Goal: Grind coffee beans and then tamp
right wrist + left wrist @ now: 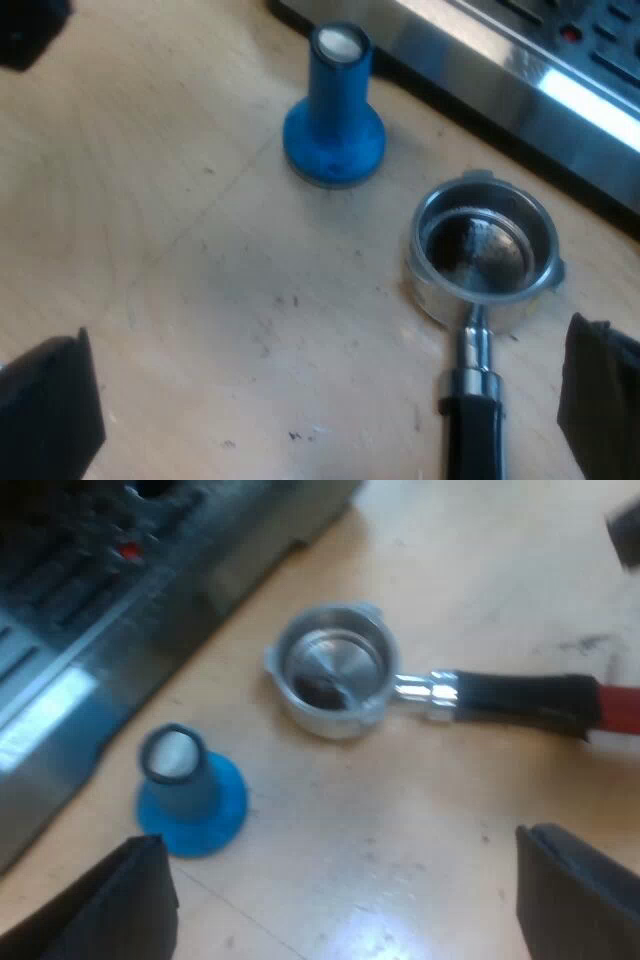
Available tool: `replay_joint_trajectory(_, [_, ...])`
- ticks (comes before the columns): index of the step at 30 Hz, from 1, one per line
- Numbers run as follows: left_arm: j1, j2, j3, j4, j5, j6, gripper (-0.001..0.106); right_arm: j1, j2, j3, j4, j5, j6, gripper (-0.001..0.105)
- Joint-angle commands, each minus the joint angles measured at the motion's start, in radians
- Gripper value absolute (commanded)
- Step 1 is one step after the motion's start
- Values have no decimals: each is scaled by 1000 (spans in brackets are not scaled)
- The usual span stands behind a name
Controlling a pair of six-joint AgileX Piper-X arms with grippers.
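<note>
Holder (335, 670): loose on the desk (400, 830), basket up, near the espresso machine (100, 610). It looks almost empty, with a dark smudge inside.
Handle (520, 702): I take its direction as 6 o'clock from the basket; it has a dark grip and a red tip.
Tamper (185, 790): blue and upright, near the basket at about 10 o'clock, not touching it.
Machine front: runs past from 12 to 2 o'clock.
Left tool (345, 905): wide open, empty, above the desk.
Right tool (325, 400): wide open, empty, over the handle.
Step, as I judge it: grinding has not started, so fetch the holder first.
How: I'd close squarely across the dark grip at mid-length, lift level, and stay clear of the tamper.
</note>
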State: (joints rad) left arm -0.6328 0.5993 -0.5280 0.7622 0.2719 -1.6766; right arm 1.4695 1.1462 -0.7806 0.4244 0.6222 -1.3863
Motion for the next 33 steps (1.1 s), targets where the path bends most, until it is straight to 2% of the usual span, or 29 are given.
replay_joint_trajectory(1, [-4,-2,-17,6,-39,-32,72,1,-3,17,-70,18,-43,95])
replay_joint_trajectory(3, [-4,2,-25,4,-44,-54,72,1,-3,33,-103,33,-51,94])
replay_joint_trajectory(7, [-4,13,-31,4,-50,-54,72,1,-3,126,-281,68,-54,94])
replay_joint_trajectory(10, [-4,31,-36,4,-59,-54,72,1,-3,162,-338,80,-54,94])
replay_joint_trajectory(17, [-4,175,-99,4,-59,-54,72,1,-3,170,-328,77,-54,94])
replay_joint_trajectory(22, [-4,326,-148,4,-73,-54,72,1,-3,170,-331,77,-54,94])
replay_joint_trajectory(29, [-4,470,-152,-18,-103,-54,72,1,-3,170,-331,77,-54,94])
replay_joint_trajectory(33, [-4,536,-152,-71,-103,-54,72,1,-3,170,-331,77,-54,94])
